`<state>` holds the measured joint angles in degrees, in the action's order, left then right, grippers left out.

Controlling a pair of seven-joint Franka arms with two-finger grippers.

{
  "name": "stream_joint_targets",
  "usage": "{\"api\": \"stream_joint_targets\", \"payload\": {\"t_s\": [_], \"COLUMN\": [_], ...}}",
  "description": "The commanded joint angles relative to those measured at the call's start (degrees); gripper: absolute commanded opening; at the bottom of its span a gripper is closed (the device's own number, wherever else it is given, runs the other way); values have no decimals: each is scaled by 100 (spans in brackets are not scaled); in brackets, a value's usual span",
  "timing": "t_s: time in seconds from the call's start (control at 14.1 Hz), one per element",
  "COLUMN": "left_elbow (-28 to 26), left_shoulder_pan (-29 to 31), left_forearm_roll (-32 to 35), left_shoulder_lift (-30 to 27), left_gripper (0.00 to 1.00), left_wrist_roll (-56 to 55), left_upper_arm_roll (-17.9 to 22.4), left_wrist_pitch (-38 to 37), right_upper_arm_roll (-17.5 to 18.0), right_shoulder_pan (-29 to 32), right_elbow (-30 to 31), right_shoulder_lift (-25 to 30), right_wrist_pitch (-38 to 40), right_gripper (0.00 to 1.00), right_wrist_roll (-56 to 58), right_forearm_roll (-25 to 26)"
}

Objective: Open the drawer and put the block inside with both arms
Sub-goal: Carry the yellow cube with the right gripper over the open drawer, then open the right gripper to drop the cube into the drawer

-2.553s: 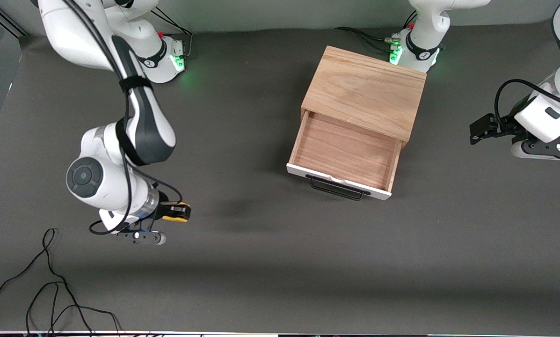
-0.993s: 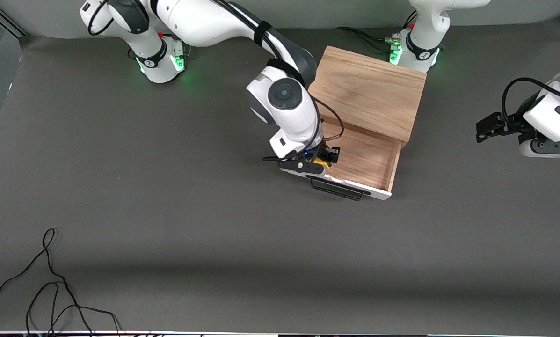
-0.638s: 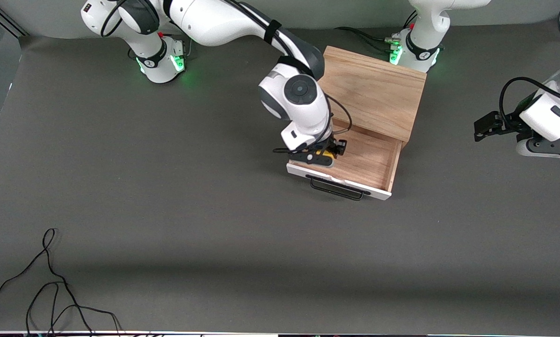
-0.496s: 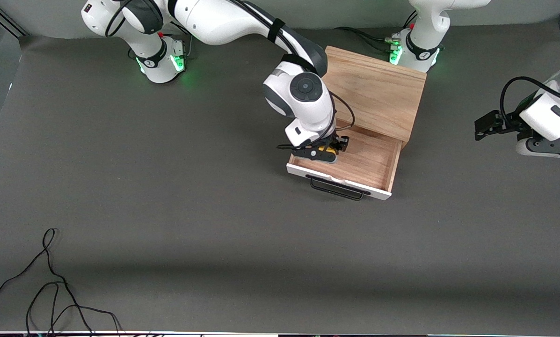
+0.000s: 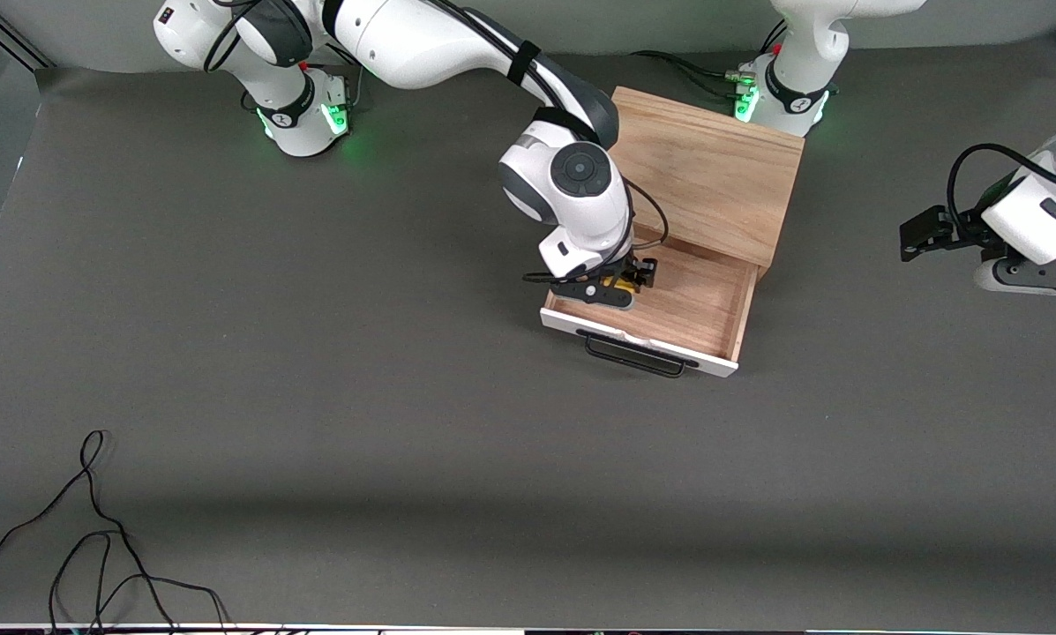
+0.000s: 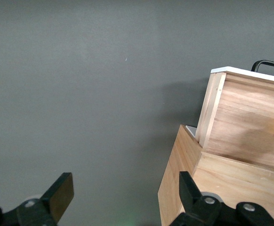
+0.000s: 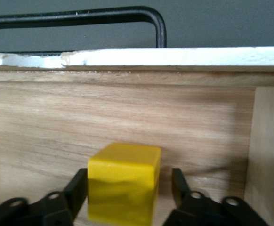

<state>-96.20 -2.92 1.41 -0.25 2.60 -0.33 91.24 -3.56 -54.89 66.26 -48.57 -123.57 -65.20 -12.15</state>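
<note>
Grey table (image 5: 316,370); right pincer (image 7: 127,188) parted around block (image 7: 124,188) in drawer (image 7: 127,117).

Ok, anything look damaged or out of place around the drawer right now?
The white front panel of the drawer has chipped paint on its top edge, by the handle. Otherwise nothing: the block is in the drawer, between the open fingers of the right gripper; the left gripper waits over the table.
</note>
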Motion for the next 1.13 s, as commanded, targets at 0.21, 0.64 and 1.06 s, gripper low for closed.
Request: {"api": "stream_joint_targets", "payload": {"t_s": [0.21, 0.64, 1.06], "left_elbow": [58, 49, 40], "left_shoulder_pan": [-33, -33, -51], "left_forearm_roll": [105, 26, -1], "left_shoulder_lift": [-19, 16, 25], "left_gripper": [100, 100, 100], "left_wrist_roll": [91, 91, 83], "left_upper_arm_roll": [7, 7, 7], "left_wrist_pitch": [-115, -106, -80], "right_upper_arm_roll": [-136, -943, -1006], "right_shoulder_pan": [75, 566, 2096], "right_elbow": [-78, 176, 422], "right_shoulder_lift": [391, 1454, 2351], "right_wrist_pitch": [192, 1140, 2538], "right_gripper": [100, 100, 100], "right_wrist_roll": [-274, 673, 2429], "right_forearm_roll": [29, 100, -384]}}
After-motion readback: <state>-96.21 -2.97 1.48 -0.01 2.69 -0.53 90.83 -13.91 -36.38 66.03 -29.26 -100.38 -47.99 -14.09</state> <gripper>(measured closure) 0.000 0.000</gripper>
